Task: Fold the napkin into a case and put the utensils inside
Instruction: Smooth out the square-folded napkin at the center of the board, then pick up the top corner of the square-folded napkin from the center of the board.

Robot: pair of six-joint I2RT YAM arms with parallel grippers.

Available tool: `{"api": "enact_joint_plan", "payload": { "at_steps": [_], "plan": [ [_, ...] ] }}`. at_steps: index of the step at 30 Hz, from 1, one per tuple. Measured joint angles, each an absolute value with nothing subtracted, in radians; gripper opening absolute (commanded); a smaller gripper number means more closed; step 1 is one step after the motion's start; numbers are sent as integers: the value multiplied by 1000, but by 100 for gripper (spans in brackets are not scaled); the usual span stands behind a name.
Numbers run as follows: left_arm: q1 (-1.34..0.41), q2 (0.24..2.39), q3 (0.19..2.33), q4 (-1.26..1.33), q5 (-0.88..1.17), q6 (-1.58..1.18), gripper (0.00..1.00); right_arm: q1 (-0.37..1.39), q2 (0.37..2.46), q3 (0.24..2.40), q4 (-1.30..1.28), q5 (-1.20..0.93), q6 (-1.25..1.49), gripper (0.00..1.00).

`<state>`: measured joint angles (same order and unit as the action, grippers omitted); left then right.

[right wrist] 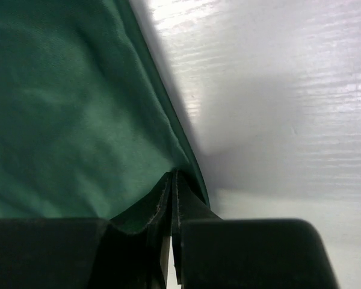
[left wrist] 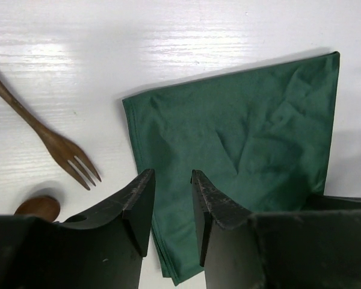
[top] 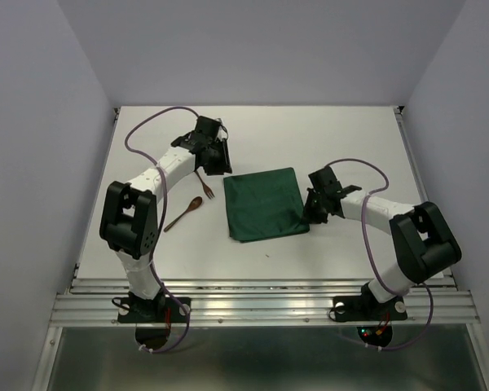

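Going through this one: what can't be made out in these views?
- Left wrist: the spoon is mostly hidden behind the left tool; the fork runs off the frame's left edge.
- Right wrist: how many napkin layers the right tool pinches, hidden inside the grip.

Dark green, plain and unpatterned on the napkin (top: 265, 204). Reddish-brown wood for the spoon (left wrist: 37, 208), matching brown for the fork (left wrist: 60, 147). White with faint grain streaks across the counter (top: 334, 138). Black on the left tool (left wrist: 171, 198) and right tool (right wrist: 171, 180). White arms (top: 167, 173) with black joints, purple cables (top: 373, 171).
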<state>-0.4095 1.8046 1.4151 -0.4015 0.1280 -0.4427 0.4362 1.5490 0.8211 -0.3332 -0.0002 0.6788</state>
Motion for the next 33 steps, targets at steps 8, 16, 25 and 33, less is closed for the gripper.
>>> {"api": "enact_joint_plan", "payload": {
  "at_steps": [8,16,25,33],
  "plan": [
    [-385,1729,1439,-476,91,-438,45,554,1549,927,-412,65,628,24],
    [-262,1640,1476,-552,77,-427,46,857,1620,1195,-415,159,545,48],
    [-128,1552,1418,-573,63,-427,46,1097,1876,1318,-425,204,450,56],
    [-116,1551,1366,-574,83,-427,46,1131,1914,1359,-445,267,417,51]
  ]
}}
